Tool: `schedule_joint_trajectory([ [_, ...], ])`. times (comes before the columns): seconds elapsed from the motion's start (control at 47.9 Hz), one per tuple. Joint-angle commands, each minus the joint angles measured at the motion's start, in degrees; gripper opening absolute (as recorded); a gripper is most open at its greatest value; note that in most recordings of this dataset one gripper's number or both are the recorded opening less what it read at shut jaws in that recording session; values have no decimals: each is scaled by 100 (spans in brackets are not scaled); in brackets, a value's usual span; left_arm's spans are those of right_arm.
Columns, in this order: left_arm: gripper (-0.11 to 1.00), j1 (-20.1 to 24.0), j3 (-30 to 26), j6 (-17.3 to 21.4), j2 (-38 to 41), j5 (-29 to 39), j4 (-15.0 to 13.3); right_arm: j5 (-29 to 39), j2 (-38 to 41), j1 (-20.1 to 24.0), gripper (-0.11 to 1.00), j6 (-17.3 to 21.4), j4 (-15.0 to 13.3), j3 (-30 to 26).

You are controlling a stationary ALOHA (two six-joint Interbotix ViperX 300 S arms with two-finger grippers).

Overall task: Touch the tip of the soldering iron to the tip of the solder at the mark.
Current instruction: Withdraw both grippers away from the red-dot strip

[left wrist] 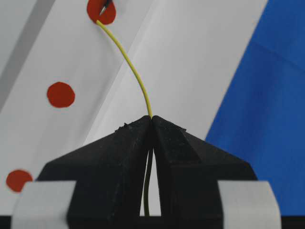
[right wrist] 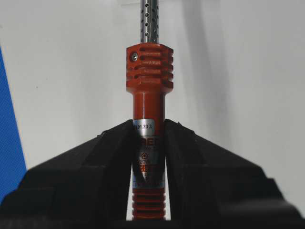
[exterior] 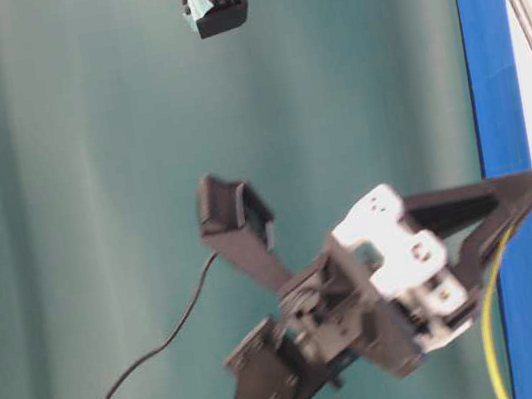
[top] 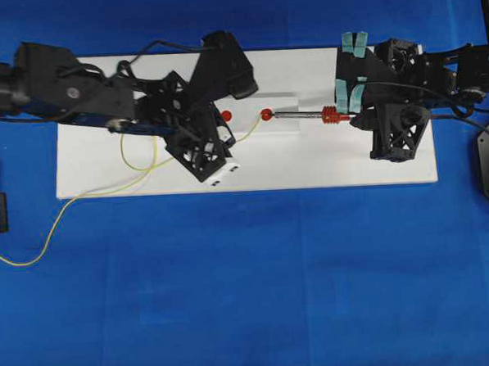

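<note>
The soldering iron [top: 302, 113] slants down over the white board [top: 350, 169], its red ribbed handle [right wrist: 149, 76] clamped in my shut right gripper [right wrist: 149, 126], which also shows in the overhead view [top: 354, 118]. Its dark tip [left wrist: 107, 4] rests on a red mark [left wrist: 101, 12]. My left gripper [left wrist: 152, 119], seen from above at the board's middle [top: 232, 139], is shut on the thin yellow solder [left wrist: 133, 71]. The solder curves up to the same mark [top: 266, 115], and its end appears to meet the iron's tip there.
Two more red marks [left wrist: 61, 94] [left wrist: 19, 180] lie on the board left of the used one. The slack solder [top: 35, 251] trails off the board's left edge onto the blue cloth. The iron's black cord [top: 463, 121] runs off to the right.
</note>
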Motion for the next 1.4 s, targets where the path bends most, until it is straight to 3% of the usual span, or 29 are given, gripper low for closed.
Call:
schedule_joint_trajectory([
  [0.0, 3, -18, 97, 79, -501, -53, 18, -53, -79, -9, 7, 9, -9, -114],
  [0.459, 3, -9, 1292, 79, -1740, -615, 18, -114, -97, -9, 7, 9, -9, -97],
  [0.71, 3, -9, 1468, 79, -1863, -703, 18, -132, -176, -9, 7, 0, -18, -79],
  [1.044, 3, -9, 1811, 70, -2206, -817, 9, -272, -1529, -79, 7, 18, -18, 492],
  [1.169, 3, -18, 1960, 70, -2347, -1002, 9, -272, -2136, -88, 7, 185, -9, 721],
  [1.378, 3, -9, 2136, 62, -2487, -1204, 9, -272, -2373, -88, 7, 299, -18, 870],
])
